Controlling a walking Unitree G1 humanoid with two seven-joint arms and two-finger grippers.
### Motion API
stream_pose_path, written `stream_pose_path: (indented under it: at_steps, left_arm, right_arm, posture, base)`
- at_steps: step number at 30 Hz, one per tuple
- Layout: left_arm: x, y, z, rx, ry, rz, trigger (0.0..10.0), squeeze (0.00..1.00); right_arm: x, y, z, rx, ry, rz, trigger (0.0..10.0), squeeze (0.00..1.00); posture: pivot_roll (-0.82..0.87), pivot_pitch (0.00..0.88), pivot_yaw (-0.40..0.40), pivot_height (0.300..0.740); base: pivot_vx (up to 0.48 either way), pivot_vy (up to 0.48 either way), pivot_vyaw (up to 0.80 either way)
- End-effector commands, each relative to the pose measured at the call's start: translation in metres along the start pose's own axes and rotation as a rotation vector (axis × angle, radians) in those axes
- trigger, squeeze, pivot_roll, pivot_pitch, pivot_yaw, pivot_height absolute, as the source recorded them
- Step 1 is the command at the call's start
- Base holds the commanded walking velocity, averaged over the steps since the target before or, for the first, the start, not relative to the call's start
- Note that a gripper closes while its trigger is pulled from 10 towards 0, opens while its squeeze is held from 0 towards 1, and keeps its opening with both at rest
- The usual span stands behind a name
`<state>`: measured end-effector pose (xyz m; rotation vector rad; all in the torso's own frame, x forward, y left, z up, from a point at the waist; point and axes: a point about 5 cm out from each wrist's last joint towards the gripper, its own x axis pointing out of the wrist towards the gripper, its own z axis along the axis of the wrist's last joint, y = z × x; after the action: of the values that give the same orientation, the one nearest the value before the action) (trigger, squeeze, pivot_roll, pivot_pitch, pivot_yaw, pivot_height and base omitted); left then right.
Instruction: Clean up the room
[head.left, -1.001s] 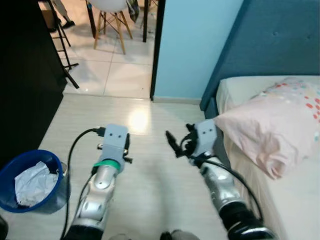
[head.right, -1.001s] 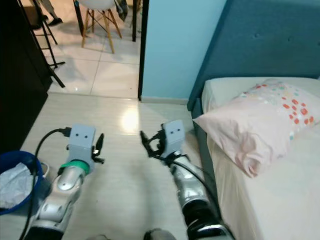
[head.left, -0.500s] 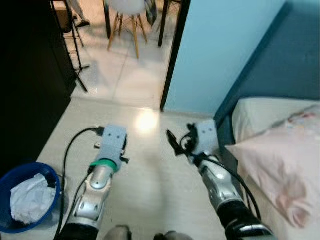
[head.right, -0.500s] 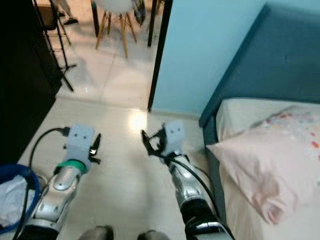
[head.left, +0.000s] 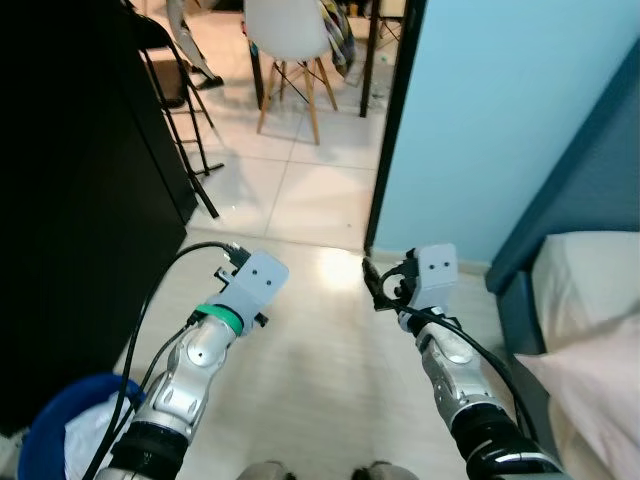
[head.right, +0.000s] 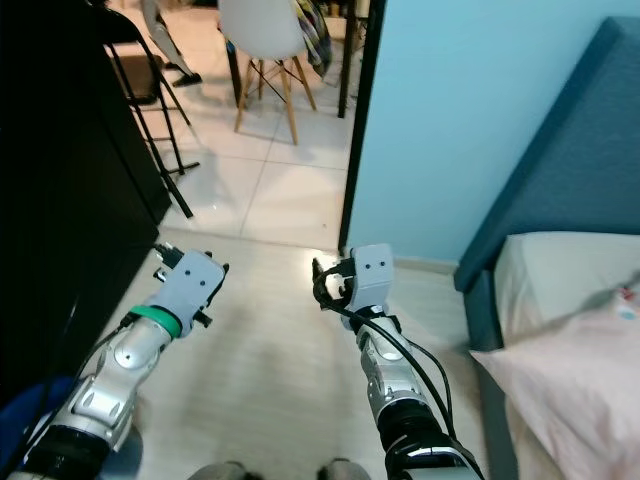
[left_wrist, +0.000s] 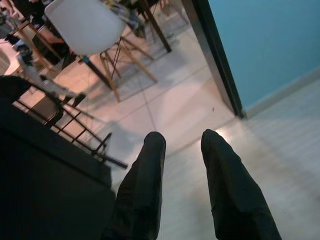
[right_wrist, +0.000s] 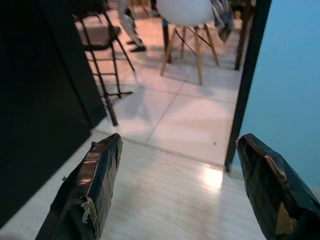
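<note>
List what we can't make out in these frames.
- Blue bin: cut off by the left eye view's bottom edge; contents mostly hidden behind the left arm.
- Pillow: cut by the right edge.
- White chair: top cropped by the upper edge.
- Dark wall: too dark for detail.
- Left gripper and right gripper hold nothing.

Was a home bedroom w/ bed (head.left: 585, 290), blue headboard (head.right: 560, 170) and pink pillow (head.right: 575, 385). Doorway (head.left: 385, 120) opened onto a tiled room w/ white chair (head.left: 287, 40) on wood legs (dining area, prob.).
</note>
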<state>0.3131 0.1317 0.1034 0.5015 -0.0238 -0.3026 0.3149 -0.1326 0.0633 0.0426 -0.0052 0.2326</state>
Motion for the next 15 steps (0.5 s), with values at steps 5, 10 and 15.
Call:
stream_pose_path:
  at_steps: [5, 10, 15]
  left_arm:
    - [0.009, -0.009, 0.004, -0.055, -0.02, -0.016, 10.0, 0.0]
    - [0.012, -0.012, 0.007, -0.093, -0.028, -0.012, 10.0, 0.0]
    - [0.014, -0.014, 0.006, -0.133, -0.031, -0.012, 10.0, 0.0]
  right_arm:
    - [-0.009, -0.02, 0.001, -0.07, -0.001, -0.028, 10.0, 0.0]
    - [-0.012, -0.028, -0.001, -0.082, 0.015, -0.039, 10.0, 0.0]
    - [-0.012, -0.031, 0.001, -0.107, 0.015, -0.057, 10.0, 0.0]
  posture:
    - [-0.05, 0.0, 0.083, 0.74]
    - [-0.06, 0.0, 0.064, 0.74]
    - [-0.06, 0.0, 0.06, 0.74]
  base:
    - [0.48, 0.0, -0.23]
    - [0.48, 0.0, -0.75]
    - [0.48, 0.0, -0.78]
